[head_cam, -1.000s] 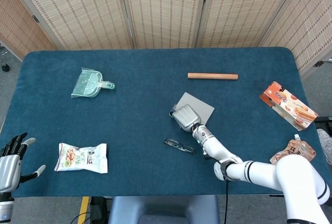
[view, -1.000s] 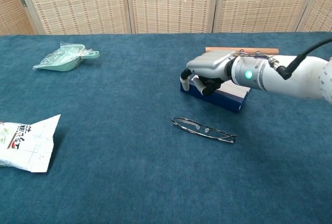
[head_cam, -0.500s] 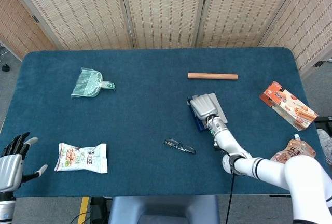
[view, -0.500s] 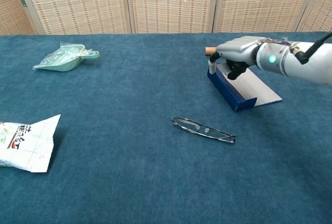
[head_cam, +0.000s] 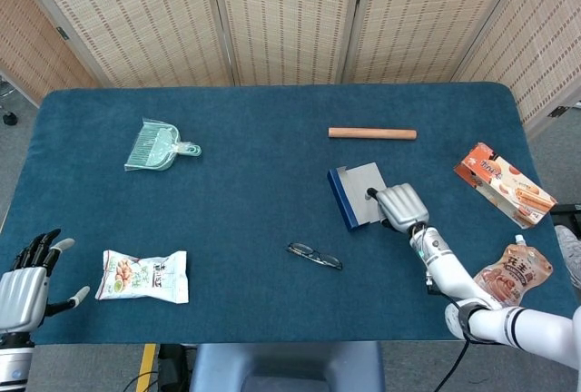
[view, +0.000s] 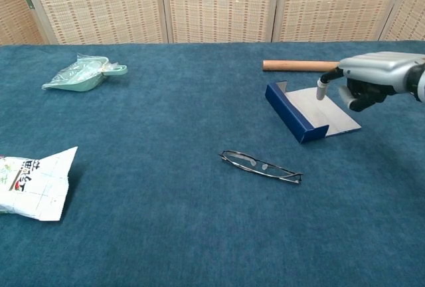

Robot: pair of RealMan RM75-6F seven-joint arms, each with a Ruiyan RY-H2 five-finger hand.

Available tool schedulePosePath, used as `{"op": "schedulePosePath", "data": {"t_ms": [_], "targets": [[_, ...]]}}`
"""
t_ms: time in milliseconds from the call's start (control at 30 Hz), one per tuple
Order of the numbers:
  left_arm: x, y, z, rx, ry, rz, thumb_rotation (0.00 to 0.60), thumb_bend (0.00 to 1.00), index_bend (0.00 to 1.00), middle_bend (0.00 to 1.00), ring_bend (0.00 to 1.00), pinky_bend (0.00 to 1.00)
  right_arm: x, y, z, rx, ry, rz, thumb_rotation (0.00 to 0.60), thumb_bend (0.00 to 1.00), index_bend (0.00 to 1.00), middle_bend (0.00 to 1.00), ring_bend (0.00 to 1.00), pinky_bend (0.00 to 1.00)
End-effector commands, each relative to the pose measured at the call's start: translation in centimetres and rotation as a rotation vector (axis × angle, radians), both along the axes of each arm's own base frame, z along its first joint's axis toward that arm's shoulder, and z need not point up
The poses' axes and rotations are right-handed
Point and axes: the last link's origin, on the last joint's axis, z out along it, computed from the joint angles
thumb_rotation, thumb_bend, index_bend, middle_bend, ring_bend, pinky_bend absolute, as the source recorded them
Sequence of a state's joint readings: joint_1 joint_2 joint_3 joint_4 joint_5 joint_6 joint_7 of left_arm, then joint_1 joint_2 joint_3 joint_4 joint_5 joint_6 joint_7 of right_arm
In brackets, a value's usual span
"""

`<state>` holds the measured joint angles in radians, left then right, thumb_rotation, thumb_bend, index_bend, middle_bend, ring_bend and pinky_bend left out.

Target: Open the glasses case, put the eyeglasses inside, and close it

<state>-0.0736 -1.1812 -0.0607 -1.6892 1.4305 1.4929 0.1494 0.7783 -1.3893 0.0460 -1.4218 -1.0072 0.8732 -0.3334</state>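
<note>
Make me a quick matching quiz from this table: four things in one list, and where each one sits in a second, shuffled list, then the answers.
Things:
1. wooden rolling-pin stick
2. thin-framed eyeglasses
3. pale green plastic dustpan
4. white snack packet

Places:
A. near left edge, beside the left hand
B. far left part of the table
C. far side, beyond the open blue glasses case
D. middle, on the near side of that case

Pairs: 1-C, 2-D, 3-B, 4-A

Open blue flat glasses case [head_cam: 356,194] lies right of centre on teal cloth table [head_cam: 254,220]; thin-framed eyeglasses [head_cam: 314,255] just in front-left of it. Wooden rod [head_cam: 372,133] behind case; right hand [head_cam: 399,205] at its right edge.
</note>
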Motion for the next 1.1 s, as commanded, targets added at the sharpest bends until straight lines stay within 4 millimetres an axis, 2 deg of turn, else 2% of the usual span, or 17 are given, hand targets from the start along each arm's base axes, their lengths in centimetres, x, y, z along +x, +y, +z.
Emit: {"op": "schedulePosePath", "data": {"t_ms": [33,200,467,833,1100], "targets": [[0.2,0.1,-0.1,-0.003,-0.001,-0.006,0.600,0.20,0.24,0.12,0.11,0.19,-0.6,0.6,-0.5,0.026,0.005,-0.010,0.600,0.86,0.29,1.00,1.00,1.00],[0.3,0.0,0.0,-0.001,0.002,-0.006,0.600,0.20,0.24,0.12,0.11,0.19,-0.2,1.6,-2.0,0.085,0.012,0.018,0.600,0.86,0.29,1.00,1.00,1.00],[0.0,-0.3,0.2,0.005,0.003,0.007,0.600,0.20,0.24,0.12,0.11,0.19,2.6,1.6,-4.3,0.144,-0.006,0.088,0.600,0.86,0.29,1.00,1.00,1.00],[-0.6,-0.8,0.5,0.012,0.002,0.026,0.600,0.20,0.24,0.12,0.11,0.19,7.8,-0.8,-7.7,0.125,-0.058,0.133,0.600,0.86,0.29,1.00,1.00,1.00],[-0.9,-0.9,0.5,0.012,0.001,0.032,0.600,0.20,0.24,0.12,0.11,0.19,11.3,-3.2,-9.6,0.093,-0.064,0.132,0.600,0.81,0.27,1.00,1.00,1.00]]}}
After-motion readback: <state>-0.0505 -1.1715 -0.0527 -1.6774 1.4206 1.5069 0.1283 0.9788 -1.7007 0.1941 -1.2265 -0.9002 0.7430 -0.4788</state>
